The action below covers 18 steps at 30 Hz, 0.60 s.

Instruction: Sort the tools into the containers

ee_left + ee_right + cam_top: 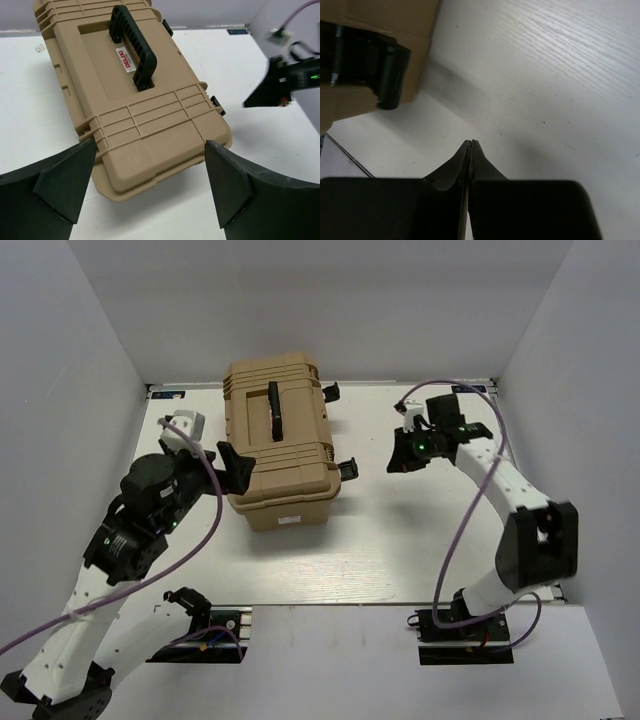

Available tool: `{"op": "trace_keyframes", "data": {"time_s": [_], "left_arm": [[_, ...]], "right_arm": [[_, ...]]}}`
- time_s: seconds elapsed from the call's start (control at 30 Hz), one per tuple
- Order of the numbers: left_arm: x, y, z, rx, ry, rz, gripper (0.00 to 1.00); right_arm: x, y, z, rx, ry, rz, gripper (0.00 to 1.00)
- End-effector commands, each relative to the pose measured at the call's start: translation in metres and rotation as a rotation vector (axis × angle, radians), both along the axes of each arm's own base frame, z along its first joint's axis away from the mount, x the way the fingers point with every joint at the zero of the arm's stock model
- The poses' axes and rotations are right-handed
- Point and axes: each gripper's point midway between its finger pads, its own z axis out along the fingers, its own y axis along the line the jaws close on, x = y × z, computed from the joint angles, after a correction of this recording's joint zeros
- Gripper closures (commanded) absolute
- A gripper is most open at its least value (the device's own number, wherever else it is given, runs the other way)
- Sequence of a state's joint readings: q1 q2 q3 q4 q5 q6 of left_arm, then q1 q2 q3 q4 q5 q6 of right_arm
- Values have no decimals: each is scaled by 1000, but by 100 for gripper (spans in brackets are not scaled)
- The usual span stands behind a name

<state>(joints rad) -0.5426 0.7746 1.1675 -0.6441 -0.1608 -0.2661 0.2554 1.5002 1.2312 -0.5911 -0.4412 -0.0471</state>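
No pliers, screwdrivers or hex keys show in any view. A closed tan hard case (pixel 285 465) with a black carry handle (pixel 273 412) lies mid-table; it also shows in the left wrist view (pixel 150 100). My left gripper (pixel 234 466) is open and empty at the case's near left corner, its jaws spread wide over the near end of the lid (pixel 150 145). My right gripper (pixel 394 466) is shut and empty, low over the table to the right of the case; in its wrist view its tip (pixel 471 143) is close to a black side latch (pixel 375 65).
Black latches stick out of the case's right side (pixel 347 468) and far right corner (pixel 330 392). White walls close in the table on the left, back and right. A white strip of table (pixel 330 570) lies between the case and the arm bases.
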Motion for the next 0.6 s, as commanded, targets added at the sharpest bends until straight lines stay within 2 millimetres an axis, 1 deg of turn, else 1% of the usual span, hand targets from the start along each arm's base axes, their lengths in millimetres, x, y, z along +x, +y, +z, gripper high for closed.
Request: {"op": "trace_keyframes", "data": {"time_s": [0.0,0.03,0.07,0.1,0.13,0.2,0.23,0.3,0.33,0.37,0.43,0.47,0.5,0.53,0.57], "left_arm": [[-11,9,-3,-21,-7,17,0],[-11,9,-9,-11,9,17,0],[-14,10,-13,-16,21,19,0],[-17,12,-10,-22,10,19,0],[-15,12,-21,-7,31,28,0],[-18,16,-25,-16,29,39,0],[-18,17,-35,-14,48,52,0],[-20,18,-47,-18,68,56,0],[-21,18,-53,-32,68,59,0],[-22,18,-58,-39,77,62,0],[-22,16,-62,-45,72,51,0],[-24,14,-64,-59,77,42,0],[-26,16,-61,-66,66,41,0],[-27,15,-61,-75,69,43,0],[-30,15,-57,-85,56,32,0]], "right_arm": [[16,24,8,32,-11,41,100],[22,27,-7,27,33,38,100],[22,35,-6,30,32,56,100],[24,39,-12,26,49,63,100],[23,44,-18,17,60,69,100],[28,41,-24,-27,49,46,100],[27,40,-27,-41,46,48,100],[29,36,-32,-66,43,30,100],[28,36,-38,-74,54,39,100],[25,38,-40,-72,62,52,100],[18,47,-43,-34,96,89,100],[13,57,-43,0,116,112,100],[9,65,-40,34,132,137,100],[5,71,-47,56,168,158,100],[4,78,-43,74,193,145,100]]}}
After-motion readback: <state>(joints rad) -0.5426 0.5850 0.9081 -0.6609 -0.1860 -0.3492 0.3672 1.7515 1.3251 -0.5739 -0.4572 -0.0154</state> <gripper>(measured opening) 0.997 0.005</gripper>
